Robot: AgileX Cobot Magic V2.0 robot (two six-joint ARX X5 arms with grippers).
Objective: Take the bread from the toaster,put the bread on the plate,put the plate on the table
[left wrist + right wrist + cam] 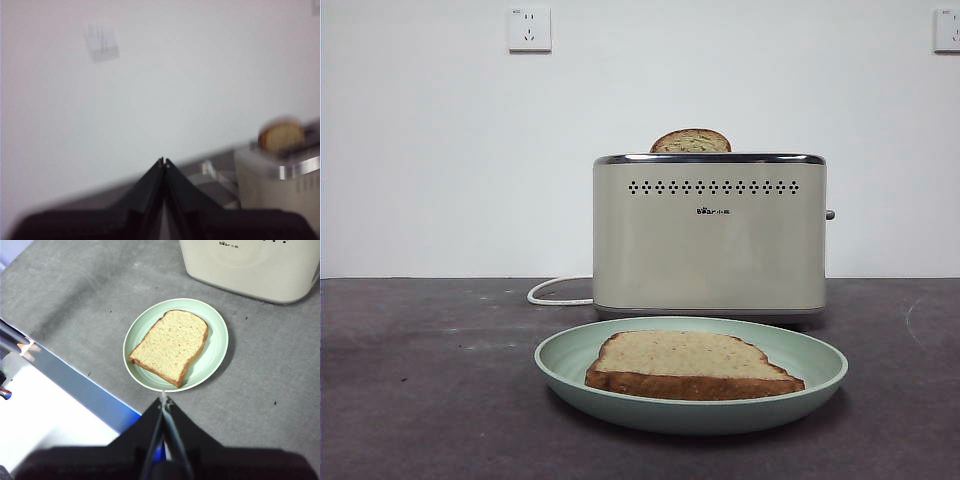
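Bread (686, 362) on plate (820, 372) (flat)

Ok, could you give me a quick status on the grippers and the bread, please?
Left gripper shut, empty, raised. Right gripper shut, empty, raised, short of the plate. Bread flat on plate, plate on table before toaster. Nothing obstructing.

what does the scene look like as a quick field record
bread: lying flat on the plate
plate: mint green, on the table in front of the toaster
toaster: upright, second slice poking from a slot
left tool: shut, empty, raised clear of the table
right tool: shut, empty, raised, short of the plate
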